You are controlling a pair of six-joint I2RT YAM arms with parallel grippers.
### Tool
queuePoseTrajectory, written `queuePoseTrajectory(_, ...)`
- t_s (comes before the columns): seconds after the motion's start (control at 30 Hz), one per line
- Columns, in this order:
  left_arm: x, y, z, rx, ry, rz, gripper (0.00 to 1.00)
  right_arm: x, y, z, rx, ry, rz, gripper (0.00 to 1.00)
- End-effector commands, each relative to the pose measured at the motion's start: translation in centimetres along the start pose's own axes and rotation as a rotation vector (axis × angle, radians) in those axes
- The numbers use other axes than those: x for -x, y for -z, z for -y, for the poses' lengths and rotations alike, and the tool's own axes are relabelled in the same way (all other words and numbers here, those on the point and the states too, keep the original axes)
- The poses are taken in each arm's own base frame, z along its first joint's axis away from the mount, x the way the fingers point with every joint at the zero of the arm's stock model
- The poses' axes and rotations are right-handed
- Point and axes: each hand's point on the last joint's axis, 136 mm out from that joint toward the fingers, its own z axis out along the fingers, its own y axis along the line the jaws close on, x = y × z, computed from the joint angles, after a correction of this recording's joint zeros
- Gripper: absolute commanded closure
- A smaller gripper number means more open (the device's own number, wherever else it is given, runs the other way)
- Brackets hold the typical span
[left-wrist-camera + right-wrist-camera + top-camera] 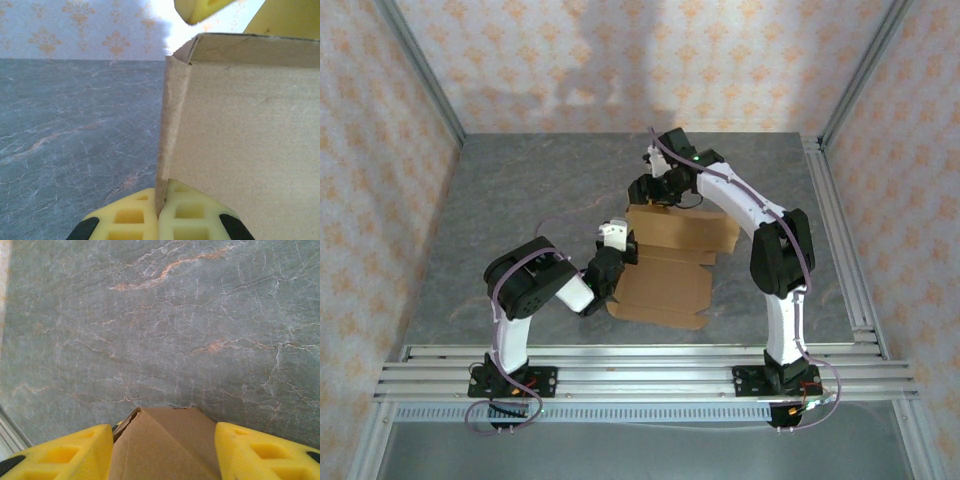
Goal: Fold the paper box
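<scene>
Upright wall of tan-brown cardboard paper box pinched tight by left gripper, lower centre, for steadying. Astride its upper edge, right gripper half-wide, likely for folding

The top camera is looking down from above and behind the arm bases, taking in the whole table. The left wrist camera is facing level past the left gripper toward the back wall, close against the paper box. The right wrist camera is staring steeply down at the table, the same box entering at 6 o'clock.
</scene>
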Motion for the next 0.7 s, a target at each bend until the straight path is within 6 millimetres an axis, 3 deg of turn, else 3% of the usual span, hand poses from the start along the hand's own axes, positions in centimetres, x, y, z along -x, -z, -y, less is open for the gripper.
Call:
queuePoseTrajectory(0.0,-2.0,-0.1,0.0,0.009,-0.03,-0.049,1.0,-2.5,-0.5,0.1,0.012,0.029,-0.077,0.45)
queuePoseTrajectory(0.57,-3.1,-0.5,0.0,0.022,-0.023,-0.074,1.0,-5.3,-2.0,2.4,-0.06,0.167,-0.104,0.49)
queuePoseTrajectory(0.67,-3.1,-0.5,-0.2,0.035,-0.02,-0.074,0.95,-5.4,-1.9,2.2,-0.061,0.179,-0.104,0.49)
